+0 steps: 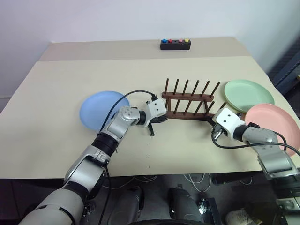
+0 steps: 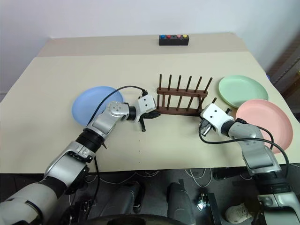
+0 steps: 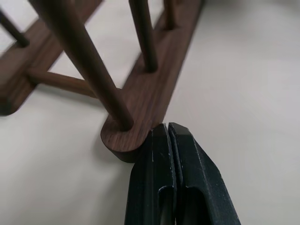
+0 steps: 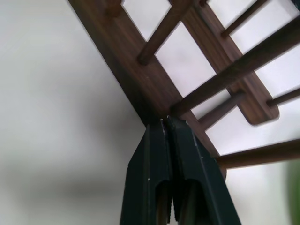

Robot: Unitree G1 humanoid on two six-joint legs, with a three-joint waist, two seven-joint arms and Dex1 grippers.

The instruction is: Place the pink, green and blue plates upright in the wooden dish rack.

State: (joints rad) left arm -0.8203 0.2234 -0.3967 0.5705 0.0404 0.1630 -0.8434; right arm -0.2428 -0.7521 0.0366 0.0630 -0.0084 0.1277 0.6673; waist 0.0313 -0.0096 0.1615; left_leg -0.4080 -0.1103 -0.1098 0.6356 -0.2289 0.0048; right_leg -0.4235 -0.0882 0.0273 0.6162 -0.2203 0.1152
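Left hand (image 3: 167, 129) is pressing its closed fingers against one end of the wooden dish rack (image 1: 187, 101); right hand (image 4: 165, 123), also closed and empty, is touching the other end.

table (image 1: 56, 140): beige
dish rack (image 1: 187, 101): centre
blue plate (image 1: 101, 110): left of rack
green plate (image 1: 248, 93), pink plate (image 1: 274, 124): right of rack
black button box (image 1: 175, 44): behind rack, far edge

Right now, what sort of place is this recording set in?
Probably a lab or test room, not a real kitchen. A plain beige table against a bare white wall holds only a dish rack, three plates, and a black box with coloured buttons; loose cables lie on the floor below.
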